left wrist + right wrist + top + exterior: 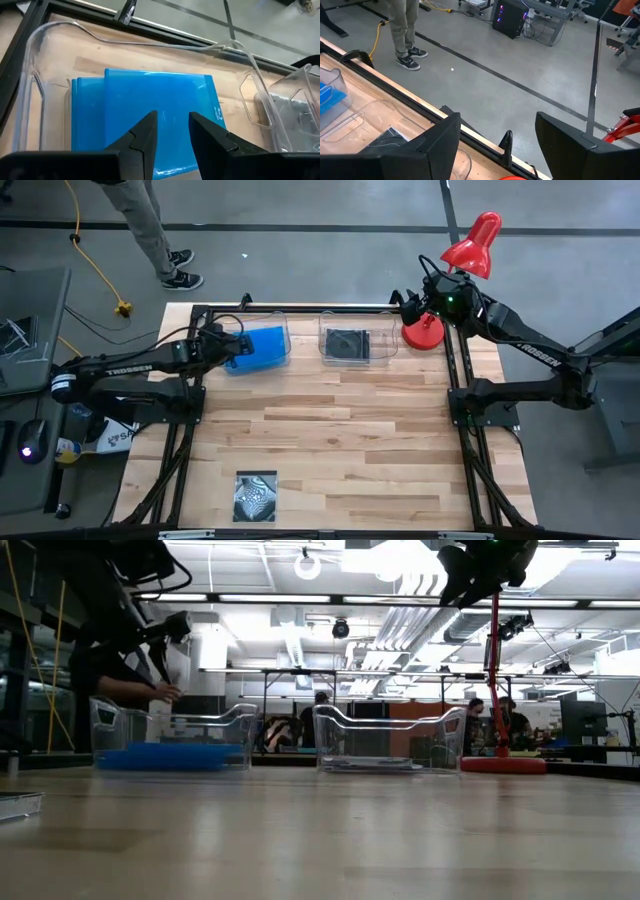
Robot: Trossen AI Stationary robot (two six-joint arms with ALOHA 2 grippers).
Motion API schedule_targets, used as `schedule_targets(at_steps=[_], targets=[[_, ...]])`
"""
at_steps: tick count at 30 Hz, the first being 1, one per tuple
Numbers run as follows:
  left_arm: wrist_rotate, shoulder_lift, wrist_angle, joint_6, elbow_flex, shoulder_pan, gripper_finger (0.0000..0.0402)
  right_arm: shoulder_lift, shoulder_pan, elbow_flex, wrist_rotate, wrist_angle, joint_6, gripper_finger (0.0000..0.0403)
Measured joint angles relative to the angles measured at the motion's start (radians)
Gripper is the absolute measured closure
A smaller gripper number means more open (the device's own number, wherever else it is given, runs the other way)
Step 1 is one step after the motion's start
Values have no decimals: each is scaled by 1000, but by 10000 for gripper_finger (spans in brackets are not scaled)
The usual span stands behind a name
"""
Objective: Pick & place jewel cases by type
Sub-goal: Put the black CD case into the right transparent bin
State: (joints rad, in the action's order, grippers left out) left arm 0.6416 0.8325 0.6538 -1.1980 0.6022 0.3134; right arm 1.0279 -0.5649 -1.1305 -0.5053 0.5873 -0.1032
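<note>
**Blue cases in one tub, black in the other, one case left out**

The bright blue rectangular plastic jewel cases [150, 105] lie stacked flat in the clear plastic tub on the left [262, 345], and a dark square case [348, 344] lies in the clear tub beside it [355, 340]; this split probably reflects sorting by type. A square case with a silvery-grey swirl cover [255, 497] rests alone near the front edge of the light wooden surface [340, 430], seemingly not yet sorted.

The left gripper [170, 131] hovers above the blue stack, fingers narrowly parted and holding nothing. The right gripper [495, 145] waits high near the red desk lamp [455, 270], fingers spread wide and empty.

How many cases each stack contains cannot be made out. A person's legs [150, 230] stand beyond the surface.
</note>
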Motion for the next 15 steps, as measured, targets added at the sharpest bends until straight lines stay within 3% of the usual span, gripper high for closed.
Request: schedule_targets(at_steps=[10, 15], targets=[[30, -106, -8, 73, 0, 0, 292, 0, 0, 0, 4, 0, 0, 163], [16, -190, -65, 215, 0, 0, 292, 0, 0, 0, 14, 0, 0, 163]])
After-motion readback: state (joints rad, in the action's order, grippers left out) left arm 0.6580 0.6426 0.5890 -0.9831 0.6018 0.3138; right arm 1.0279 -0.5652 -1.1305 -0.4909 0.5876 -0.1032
